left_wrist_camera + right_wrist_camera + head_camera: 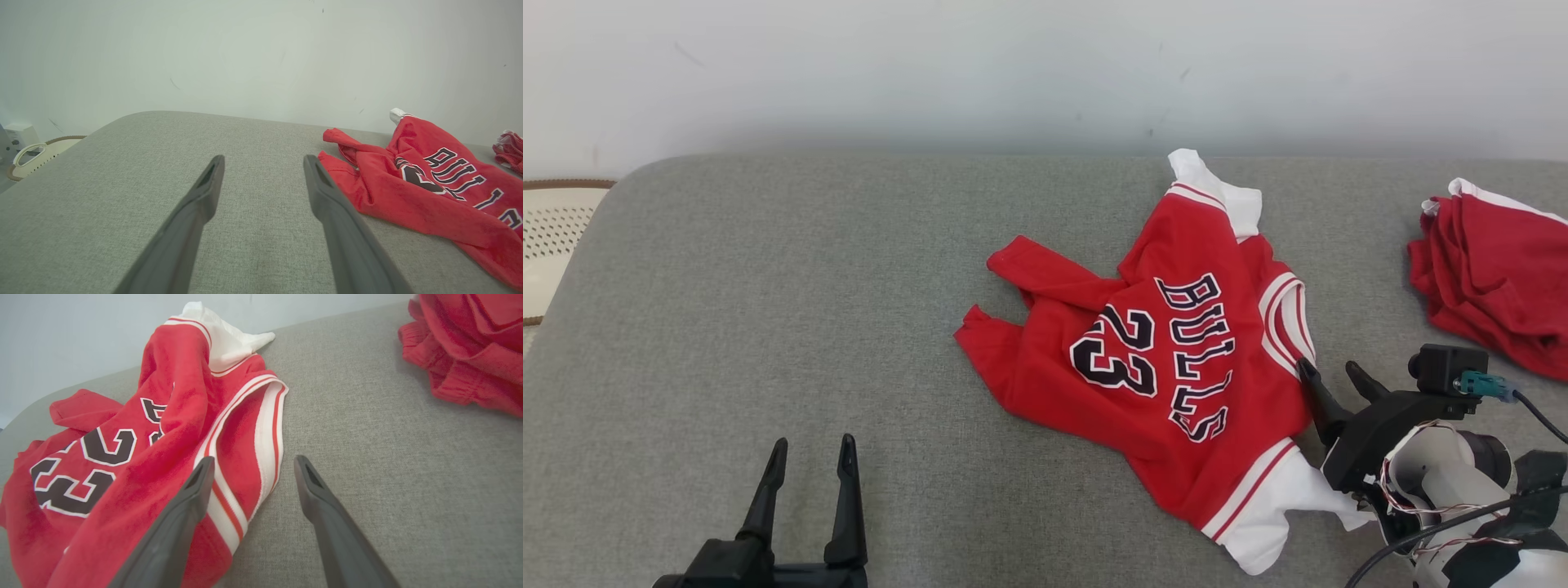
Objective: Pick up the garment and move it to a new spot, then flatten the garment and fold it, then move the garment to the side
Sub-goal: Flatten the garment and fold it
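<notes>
The garment (pixel 1168 351) is a red jersey with white sleeves and dark "BULLS 23" lettering, lying crumpled right of centre on the grey cushion. My right gripper (pixel 1333 374) stands open at its right edge; in the right wrist view its fingertips straddle the jersey's (pixel 163 428) striped white collar band, and that gripper (pixel 253 467) holds nothing. My left gripper (pixel 813 453) is open near the front edge, well left of the jersey. In the left wrist view that gripper (pixel 263 163) hovers over bare cushion, with the jersey (pixel 425 179) to the right.
A second red garment (pixel 1494 278) lies bunched at the cushion's right edge, also at the top right in the right wrist view as a red heap (pixel 470 347). A pale perforated basket (pixel 556 237) sits beyond the left edge. A white wall backs the grey cushion (pixel 768 310).
</notes>
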Controlling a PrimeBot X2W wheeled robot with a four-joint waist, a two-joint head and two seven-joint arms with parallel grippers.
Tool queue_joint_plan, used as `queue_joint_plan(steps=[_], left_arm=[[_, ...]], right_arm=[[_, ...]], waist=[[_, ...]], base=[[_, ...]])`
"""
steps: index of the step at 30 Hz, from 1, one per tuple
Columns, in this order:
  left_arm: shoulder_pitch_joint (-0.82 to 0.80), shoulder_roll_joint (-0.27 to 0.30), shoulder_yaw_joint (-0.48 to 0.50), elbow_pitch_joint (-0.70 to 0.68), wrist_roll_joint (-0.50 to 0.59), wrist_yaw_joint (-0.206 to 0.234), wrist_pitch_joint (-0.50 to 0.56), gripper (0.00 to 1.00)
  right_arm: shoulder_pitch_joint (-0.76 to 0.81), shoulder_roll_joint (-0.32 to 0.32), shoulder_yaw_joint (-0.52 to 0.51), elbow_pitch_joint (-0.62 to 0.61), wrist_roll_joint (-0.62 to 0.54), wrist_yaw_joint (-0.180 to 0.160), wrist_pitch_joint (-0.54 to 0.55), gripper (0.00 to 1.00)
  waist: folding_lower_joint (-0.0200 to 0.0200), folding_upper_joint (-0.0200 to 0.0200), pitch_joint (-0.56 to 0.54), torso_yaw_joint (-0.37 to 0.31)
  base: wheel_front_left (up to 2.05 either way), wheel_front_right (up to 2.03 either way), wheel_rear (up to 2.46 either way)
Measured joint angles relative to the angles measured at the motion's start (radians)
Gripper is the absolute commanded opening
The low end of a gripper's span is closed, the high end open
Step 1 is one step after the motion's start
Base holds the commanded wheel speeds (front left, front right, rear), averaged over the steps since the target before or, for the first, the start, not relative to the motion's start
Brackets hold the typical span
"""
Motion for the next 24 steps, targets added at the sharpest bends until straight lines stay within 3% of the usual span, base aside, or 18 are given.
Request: queue_joint_plan(steps=[11,12,14,18,24], left_arm=[[-0.004,0.000,-0.011,-0.001,-0.013,0.007,0.000,1.00],[-0.004,0.000,-0.012,-0.002,-0.017,0.007,0.000,1.00],[-0.004,0.000,-0.012,-0.002,-0.017,0.009,0.000,1.00],[-0.010,0.000,-0.016,-0.003,-0.018,0.011,0.000,1.00],[-0.013,0.000,-0.010,0.005,-0.019,0.014,0.000,1.00]], right_arm=[[-0.009,0.004,0.049,0.049,0.031,0.000,0.100,1.00],[-0.009,0.006,0.050,0.045,0.037,0.000,0.100,0.87],[-0.010,0.009,0.053,0.044,0.043,0.000,0.100,0.00],[-0.024,0.013,0.067,0.041,0.044,0.000,0.082,0.00],[-0.067,-0.007,0.071,0.012,0.014,0.000,-0.030,0.00]], waist=[[0.0000,0.0000,0.014,0.024],[0.0000,0.0000,0.016,0.024],[0.0000,0.0000,0.018,0.024],[0.0001,0.0000,0.026,0.025],[0.0001,0.0000,0.016,0.023]], base=[[0.00,0.00,0.00],[0.00,0.00,0.00],[0.00,0.00,0.00],[0.00,0.00,0.00],[0.00,0.00,0.00]])
